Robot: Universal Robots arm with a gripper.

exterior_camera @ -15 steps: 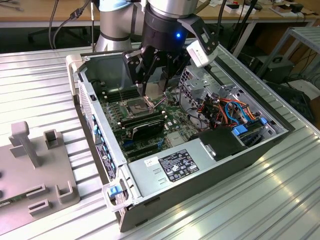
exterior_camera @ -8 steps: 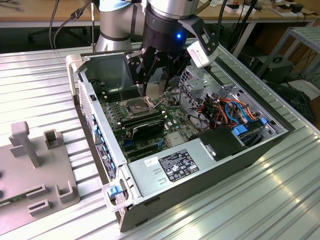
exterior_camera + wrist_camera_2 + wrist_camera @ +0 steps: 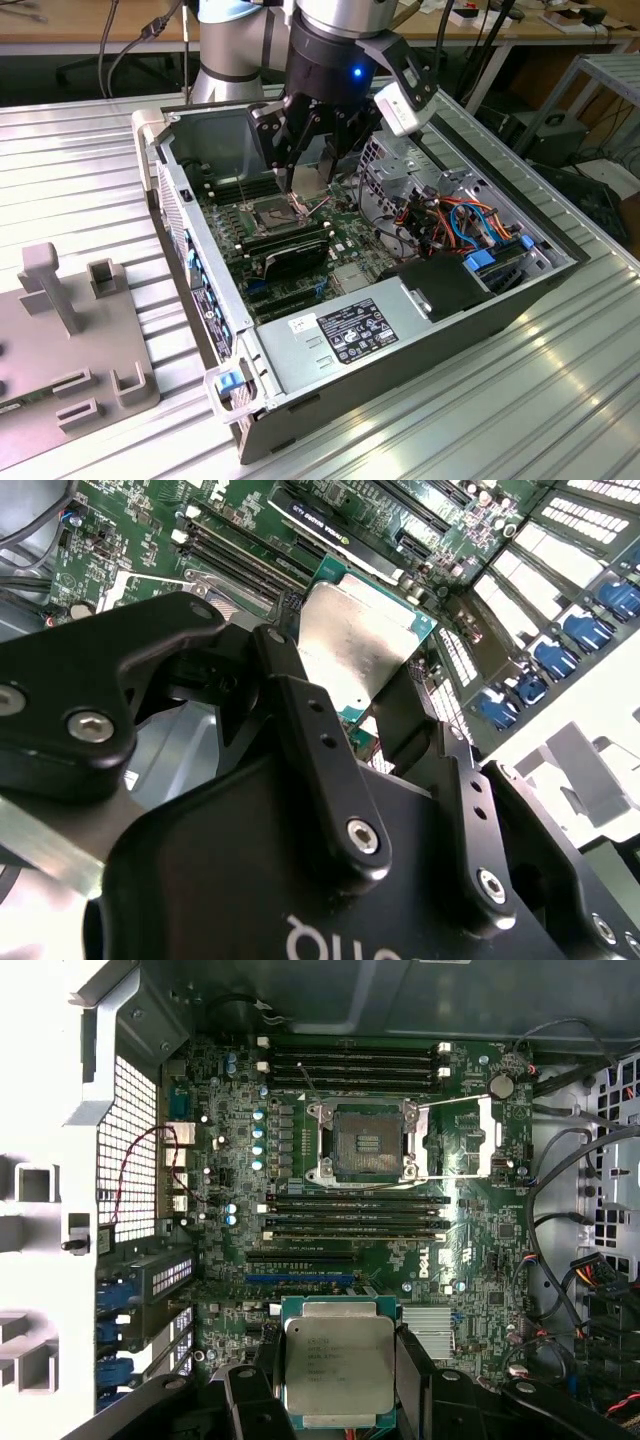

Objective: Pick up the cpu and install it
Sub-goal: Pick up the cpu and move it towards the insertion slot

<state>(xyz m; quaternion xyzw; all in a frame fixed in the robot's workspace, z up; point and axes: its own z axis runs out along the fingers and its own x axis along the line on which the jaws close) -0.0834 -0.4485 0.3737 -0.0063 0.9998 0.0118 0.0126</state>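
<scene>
Half done: gripper [image 3: 311, 176] holds the cpu [image 3: 338, 1365] clamped above the motherboard [image 3: 485, 1260]; the socket [image 3: 365, 1145] lies open and empty.

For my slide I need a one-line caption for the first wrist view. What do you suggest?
The gripper holds the cpu over the motherboard, whose socket stands open and empty.

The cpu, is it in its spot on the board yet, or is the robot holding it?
Picking up looks done: in the first wrist view the gripper is shut on the cpu, gripping its edges above the motherboard. Installing is not done: the socket sits open and empty.
</scene>
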